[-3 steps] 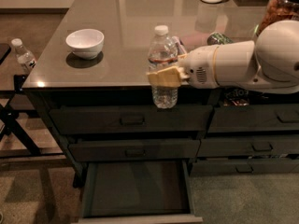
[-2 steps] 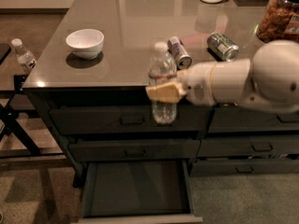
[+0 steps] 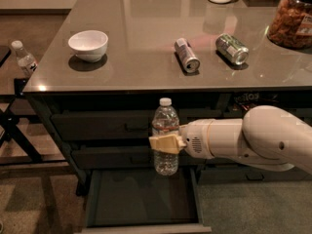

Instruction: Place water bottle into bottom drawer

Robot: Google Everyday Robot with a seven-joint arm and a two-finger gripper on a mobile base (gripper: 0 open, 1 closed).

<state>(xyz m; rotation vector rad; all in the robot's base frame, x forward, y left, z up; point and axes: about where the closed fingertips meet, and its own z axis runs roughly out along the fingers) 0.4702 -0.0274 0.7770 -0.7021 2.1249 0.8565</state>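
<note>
The water bottle (image 3: pixel 165 130) is clear with a white cap and a red-and-white label band. It hangs upright in front of the drawer fronts, above the open bottom drawer (image 3: pixel 144 199). My gripper (image 3: pixel 165 144) reaches in from the right on a white arm and is shut on the bottle's middle. The bottle's base is a little above the drawer's rear part. The drawer is pulled out, dark grey, with a bare flat floor.
On the grey counter (image 3: pixel 146 77) stand a white bowl (image 3: pixel 88 45), two cans lying on their sides (image 3: pixel 187 55) (image 3: pixel 232 48), and a jar of snacks (image 3: pixel 292 17). A smaller bottle (image 3: pixel 24 59) stands at the far left. Handled drawers (image 3: pixel 97 126) sit above the open one.
My gripper has carried the water bottle downward, from counter-edge height to in front of the drawers, just above the open bottom drawer. The arm now sits lower.
</note>
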